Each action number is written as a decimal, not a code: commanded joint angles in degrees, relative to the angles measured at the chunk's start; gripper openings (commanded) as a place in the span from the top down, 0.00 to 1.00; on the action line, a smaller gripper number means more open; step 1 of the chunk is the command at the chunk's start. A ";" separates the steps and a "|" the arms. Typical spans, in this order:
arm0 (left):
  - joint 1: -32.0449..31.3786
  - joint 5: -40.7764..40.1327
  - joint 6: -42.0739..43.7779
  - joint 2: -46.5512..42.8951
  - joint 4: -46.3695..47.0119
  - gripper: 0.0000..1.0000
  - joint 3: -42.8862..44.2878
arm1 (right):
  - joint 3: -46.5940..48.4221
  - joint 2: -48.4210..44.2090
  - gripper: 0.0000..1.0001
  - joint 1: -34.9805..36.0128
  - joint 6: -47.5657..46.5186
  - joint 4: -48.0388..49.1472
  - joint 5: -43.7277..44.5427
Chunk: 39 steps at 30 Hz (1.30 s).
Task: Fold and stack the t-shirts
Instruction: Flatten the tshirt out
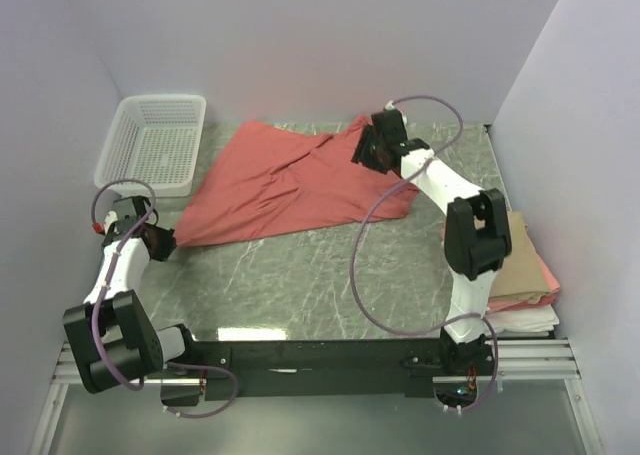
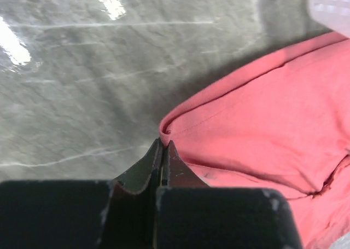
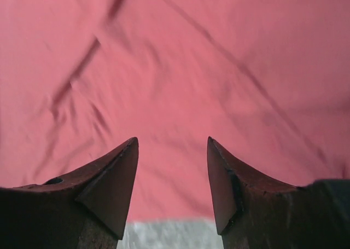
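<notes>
A large salmon-red t-shirt [image 1: 280, 180] lies crumpled across the back of the marbled table. My left gripper [image 1: 165, 242] is shut on its near-left corner; in the left wrist view the hem [image 2: 164, 129] is pinched between the closed fingertips of the left gripper [image 2: 163, 143]. Over the shirt's far right part hovers my right gripper [image 1: 368, 153], open. The right wrist view shows the right gripper [image 3: 172, 142] with red cloth [image 3: 175, 68] beyond its spread fingers and nothing between them. Folded tan [image 1: 520, 260], pink [image 1: 543, 272] and white [image 1: 525, 320] shirts are stacked at the right edge.
A white mesh basket [image 1: 155, 140] stands at the back left, close to the shirt's left edge, and its corner [image 2: 331, 8] shows in the left wrist view. Purple-grey walls enclose the table on three sides. The black rail [image 1: 320, 360] with the arm bases runs along the near edge.
</notes>
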 commanded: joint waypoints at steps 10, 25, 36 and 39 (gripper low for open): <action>3.49 12.55 7.56 1.30 4.11 0.99 -1.40 | 29.06 22.92 0.43 2.44 -7.23 0.80 -5.86; 3.49 15.11 11.69 0.24 1.74 0.99 -0.27 | 47.34 35.84 0.39 5.96 -23.85 -4.55 -4.01; 3.49 17.48 11.60 2.17 3.23 0.99 -0.09 | 46.50 34.98 0.41 7.18 -20.79 -7.29 -6.39; 3.49 18.27 11.95 2.88 3.41 0.99 -0.26 | 42.62 32.60 0.42 9.64 -19.38 -6.32 -2.62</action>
